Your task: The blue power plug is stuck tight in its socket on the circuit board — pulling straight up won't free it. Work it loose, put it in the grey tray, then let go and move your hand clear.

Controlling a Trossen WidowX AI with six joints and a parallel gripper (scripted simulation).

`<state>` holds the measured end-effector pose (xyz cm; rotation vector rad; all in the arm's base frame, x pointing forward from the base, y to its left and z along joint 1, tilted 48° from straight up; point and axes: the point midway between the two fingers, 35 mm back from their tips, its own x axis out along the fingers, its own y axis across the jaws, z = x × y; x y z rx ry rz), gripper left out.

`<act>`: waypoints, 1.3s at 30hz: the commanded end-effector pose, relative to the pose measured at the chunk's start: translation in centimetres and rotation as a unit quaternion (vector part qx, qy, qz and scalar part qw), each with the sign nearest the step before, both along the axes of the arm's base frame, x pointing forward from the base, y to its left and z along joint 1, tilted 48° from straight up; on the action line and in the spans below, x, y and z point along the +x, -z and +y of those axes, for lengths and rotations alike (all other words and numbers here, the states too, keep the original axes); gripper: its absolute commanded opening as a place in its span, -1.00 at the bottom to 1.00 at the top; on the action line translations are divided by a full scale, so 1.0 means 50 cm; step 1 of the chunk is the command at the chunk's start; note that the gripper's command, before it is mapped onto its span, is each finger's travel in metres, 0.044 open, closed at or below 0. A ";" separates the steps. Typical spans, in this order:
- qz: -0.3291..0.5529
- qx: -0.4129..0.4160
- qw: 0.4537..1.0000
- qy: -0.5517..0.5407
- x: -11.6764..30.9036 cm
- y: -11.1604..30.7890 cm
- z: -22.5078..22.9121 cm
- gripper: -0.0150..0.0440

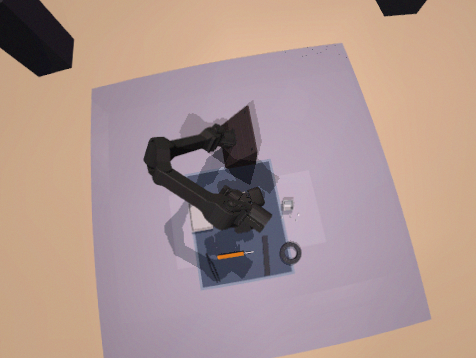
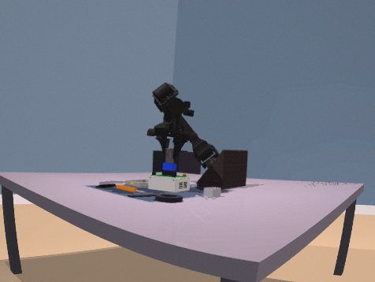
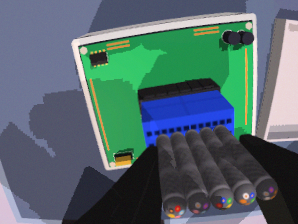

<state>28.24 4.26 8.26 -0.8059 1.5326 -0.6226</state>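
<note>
The blue plug [image 2: 169, 166] [image 3: 187, 111] stands upright over the black socket [image 2: 169, 173] [image 3: 175, 91] on the green circuit board [image 3: 120, 87]; how deep it sits cannot be told. The board is in a white housing [image 2: 161, 183]. Several grey cables [image 2: 169, 153] [image 3: 200, 167] rise from the plug. My gripper [image 2: 169, 159] [image 3: 198, 149] is shut on the plug, its fingers on either side at the cable end. The arm hides the plug and board in the top view. The pale grey tray [image 1: 201, 222] [image 2: 138, 183] [image 3: 286, 75] lies beside the board.
An orange screwdriver [image 1: 231, 255] [image 2: 127, 188], a dark strip [image 1: 266, 256], a dark ring [image 1: 283, 254] [image 2: 168, 201] and a small grey block [image 1: 287, 205] [image 2: 212, 192] lie around the board. A large dark brown block [image 1: 243, 135] [image 2: 236, 169] stands beyond the blue mat [image 1: 278, 268].
</note>
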 end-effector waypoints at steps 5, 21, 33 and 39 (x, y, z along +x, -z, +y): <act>-0.004 -0.003 1.000 -0.014 0.000 -0.011 0.026 -0.49; 0.002 0.063 0.998 -0.006 0.004 -0.032 0.016 -0.49; -0.005 -0.016 1.000 -0.016 -0.001 -0.013 0.036 -0.49; 0.002 0.063 0.998 -0.006 0.004 -0.036 0.020 -0.49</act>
